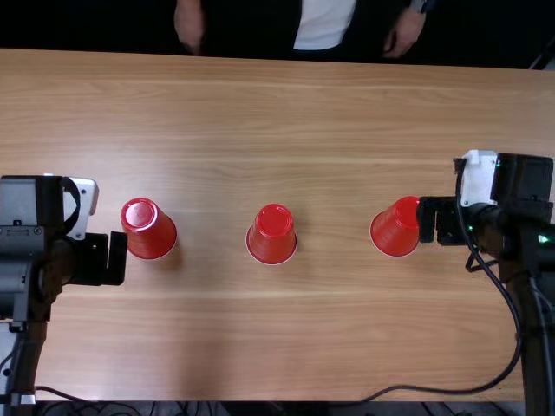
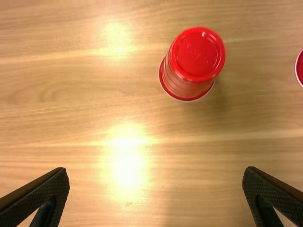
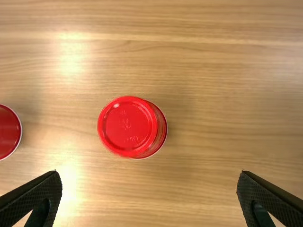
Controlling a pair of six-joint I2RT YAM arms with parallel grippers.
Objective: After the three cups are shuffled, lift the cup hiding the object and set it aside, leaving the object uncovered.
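Three red cups stand upside down in a row across the table: the left cup (image 1: 148, 228), the middle cup (image 1: 271, 234) and the right cup (image 1: 396, 227). My left gripper (image 1: 110, 258) hovers just left of the left cup, open. In the left wrist view that cup (image 2: 191, 64) lies ahead of the left gripper (image 2: 156, 201), whose fingers (image 2: 40, 196) are spread wide. Just right of the right cup is my right gripper (image 1: 431, 222), open too. The right wrist view has the right cup (image 3: 131, 126) ahead of the right gripper (image 3: 151, 201). No ball is visible.
The wooden table (image 1: 277, 113) is bare behind the cups and in front of them. A black cable (image 1: 486, 286) loops down from the right arm towards the near edge. The middle cup's rim (image 2: 300, 66) (image 3: 8, 131) shows at the side of both wrist views.
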